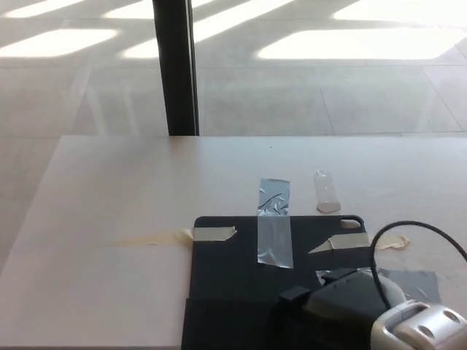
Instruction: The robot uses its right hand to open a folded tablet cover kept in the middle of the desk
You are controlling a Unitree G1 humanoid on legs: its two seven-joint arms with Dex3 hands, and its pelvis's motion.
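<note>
The black tablet cover [233, 273] lies flat in the middle of the desk [109, 189], near its front edge. It is held down by a silver tape strip [275, 222] at its far edge and by beige tape pieces at its left [214, 233] and right [339, 243]. A darker flap shows along its near left side. My right hand [332, 306] rests over the cover's near right part, with the silver wrist [419, 329] and a black cable [408, 230] behind it. Its grip is hidden. The left hand does not show.
A short clear tape piece [327, 191] lies on the desk beyond the cover. A grey patch [412, 281] sits by the cover's right side. A black post [175, 65] stands behind the desk's far edge, on a tiled floor.
</note>
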